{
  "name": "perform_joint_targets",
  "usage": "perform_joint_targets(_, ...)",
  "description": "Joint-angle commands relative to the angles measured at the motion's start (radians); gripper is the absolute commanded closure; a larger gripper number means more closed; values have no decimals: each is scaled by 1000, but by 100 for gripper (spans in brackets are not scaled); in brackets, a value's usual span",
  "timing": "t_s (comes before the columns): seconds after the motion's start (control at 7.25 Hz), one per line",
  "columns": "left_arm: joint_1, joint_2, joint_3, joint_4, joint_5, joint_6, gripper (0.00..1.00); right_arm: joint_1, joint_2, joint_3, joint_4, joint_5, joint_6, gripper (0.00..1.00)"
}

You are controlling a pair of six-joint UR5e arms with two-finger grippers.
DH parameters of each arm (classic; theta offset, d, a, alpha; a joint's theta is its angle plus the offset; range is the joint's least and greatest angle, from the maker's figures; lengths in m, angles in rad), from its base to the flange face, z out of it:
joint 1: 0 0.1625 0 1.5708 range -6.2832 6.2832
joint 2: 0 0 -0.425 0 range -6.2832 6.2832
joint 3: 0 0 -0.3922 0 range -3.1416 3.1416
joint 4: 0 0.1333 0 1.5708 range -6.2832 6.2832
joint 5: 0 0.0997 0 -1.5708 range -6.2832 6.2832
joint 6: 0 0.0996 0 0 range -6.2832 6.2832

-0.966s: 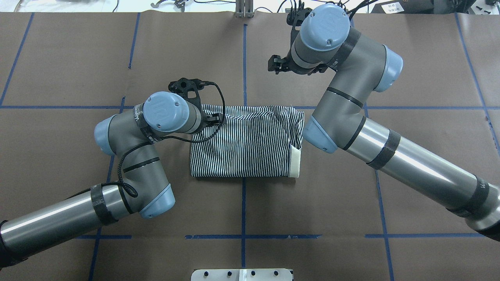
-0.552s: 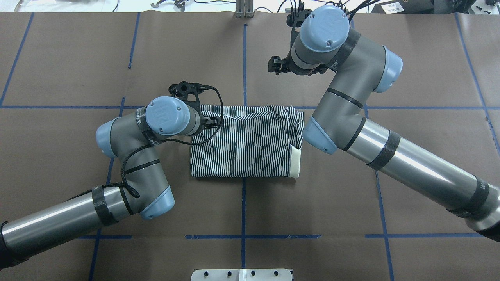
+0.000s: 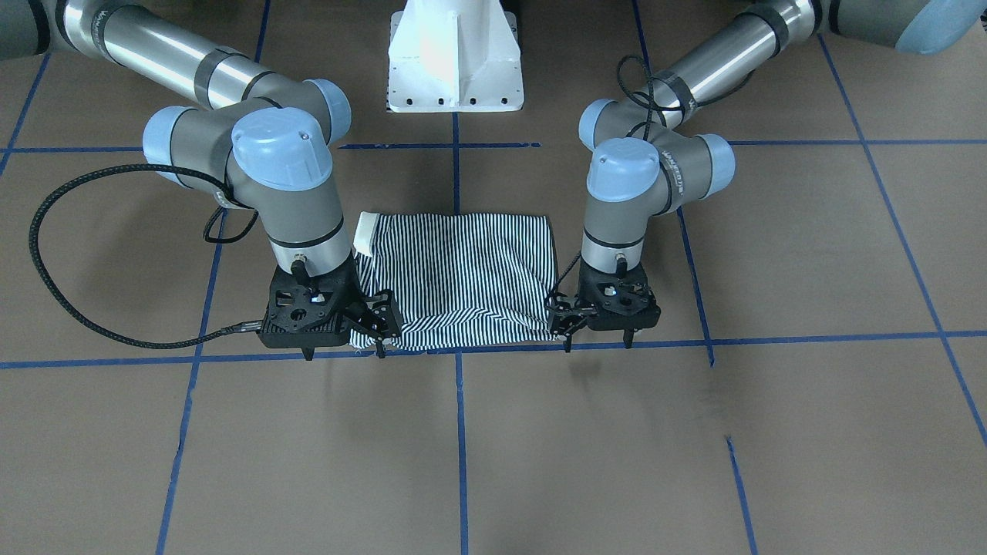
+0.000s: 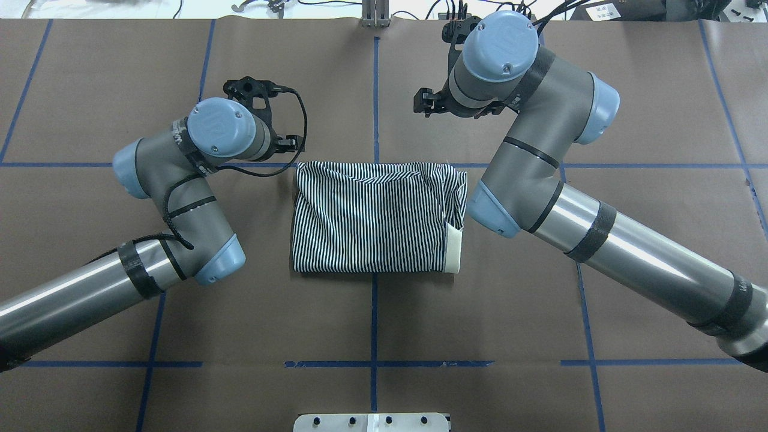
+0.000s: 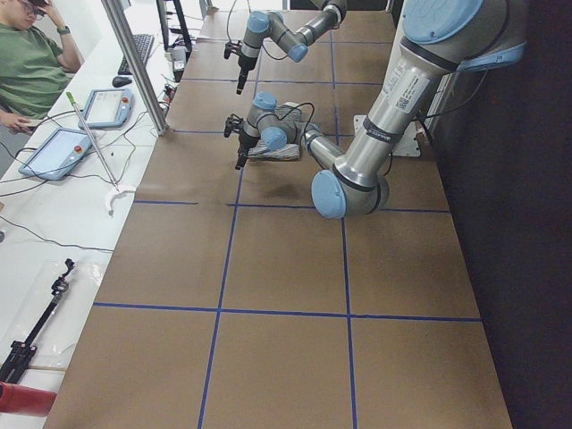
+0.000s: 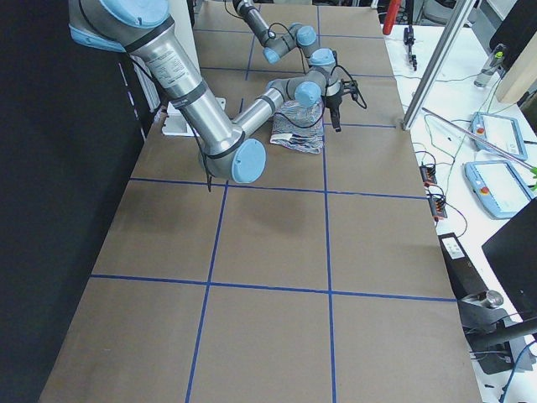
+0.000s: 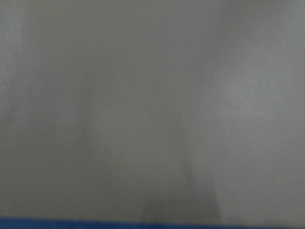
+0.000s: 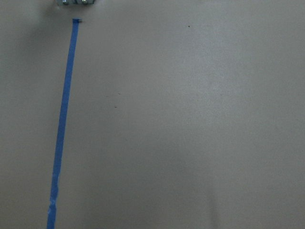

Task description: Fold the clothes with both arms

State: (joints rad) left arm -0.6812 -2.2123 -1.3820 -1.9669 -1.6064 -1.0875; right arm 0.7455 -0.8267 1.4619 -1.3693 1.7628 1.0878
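Polo shirt (image 4: 372, 216) folded on table (image 4: 372, 318); likely light, limp. Pinch far corners, both layers. Left hand (image 4: 295, 143) and right hand (image 4: 422, 103) hold nothing; both open.

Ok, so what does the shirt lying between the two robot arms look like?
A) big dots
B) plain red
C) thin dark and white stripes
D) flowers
C: the shirt lying folded on the table is covered in thin dark and white stripes, with only a cream collar showing at one end.
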Motion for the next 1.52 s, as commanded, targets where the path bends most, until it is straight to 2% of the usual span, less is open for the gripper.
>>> perform_joint_targets(0.0,-47,9,-27,5,-29,87,0,2,-6,5,1,12,-5,0)
perform_joint_targets(0.14,-58,49,-113,14,-77,90,0,9,-11,15,-5,27,-29,0)
perform_joint_targets(0.41,-86,228,-365,23,-128,205,0,73,-136,137,-16,98,-164,0)
perform_joint_targets(0.55,-116,318,-487,70,-182,252,0,124,-185,185,-43,148,-213,0)
perform_joint_targets(0.69,-179,415,-605,136,-220,391,0,200,-250,246,-91,214,-353,0)
perform_joint_targets(0.83,-270,507,-665,146,-274,505,0,300,-341,305,-120,275,-509,0)
perform_joint_targets(0.97,-411,567,-666,145,-387,614,0,416,-439,336,-123,344,-636,0)
perform_joint_targets(1.1,-529,644,-661,143,-458,790,0,479,-559,345,-108,392,-705,0)
perform_joint_targets(1.24,-576,699,-655,142,-496,820,0,497,-665,363,-108,391,-703,0)
perform_joint_targets(1.38,-577,723,-582,145,-498,757,0,511,-711,356,-109,389,-712,0)
